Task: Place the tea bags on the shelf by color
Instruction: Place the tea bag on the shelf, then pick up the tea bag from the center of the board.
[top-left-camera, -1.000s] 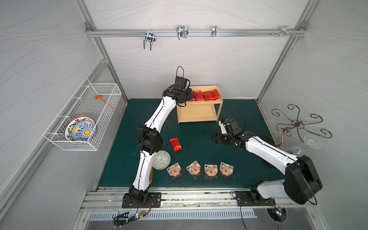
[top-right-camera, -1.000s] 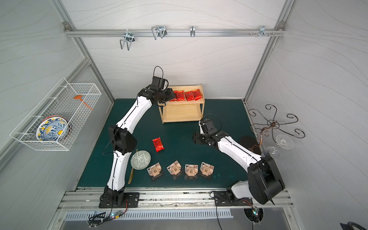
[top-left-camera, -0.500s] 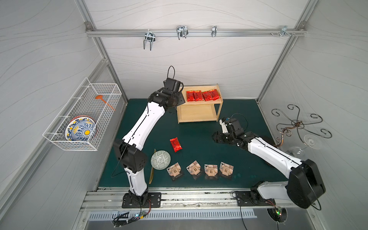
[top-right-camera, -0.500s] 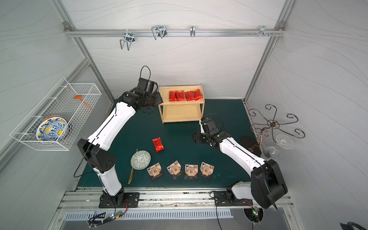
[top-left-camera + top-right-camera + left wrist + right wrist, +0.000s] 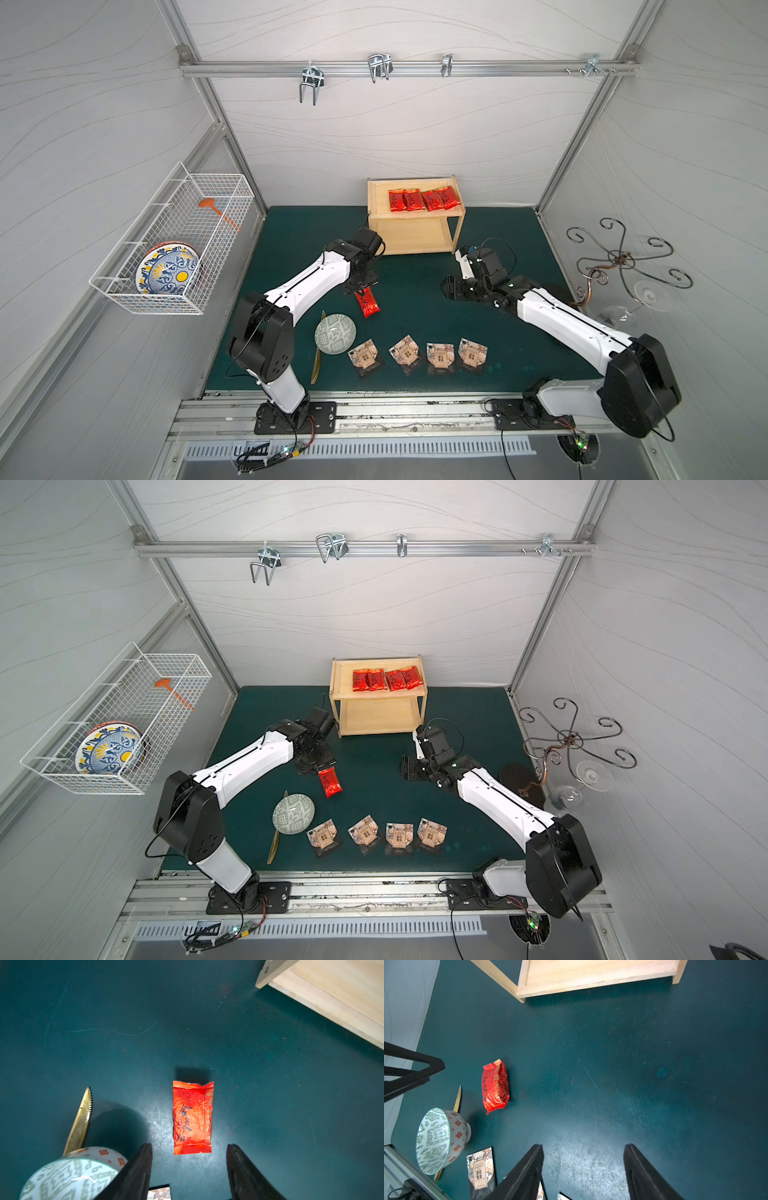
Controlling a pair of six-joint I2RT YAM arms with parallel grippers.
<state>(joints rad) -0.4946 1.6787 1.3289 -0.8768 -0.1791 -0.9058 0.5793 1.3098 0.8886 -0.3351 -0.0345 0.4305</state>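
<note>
The left gripper [image 5: 189,1145] has swung from the shelf [image 5: 332,1001] down to the sachet [image 5: 192,1116] just ahead; bare mat [image 5: 280,1088] all around; jaws spread, empty.

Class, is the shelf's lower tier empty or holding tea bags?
Empty where visible: lower tier shows bare wood; red sachets lie on top.

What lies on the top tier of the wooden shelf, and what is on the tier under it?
Four red tea bags lie in a row on the shelf's top tier. The lower tier looks bare at its front; its back part is covered by the top tier.
</note>
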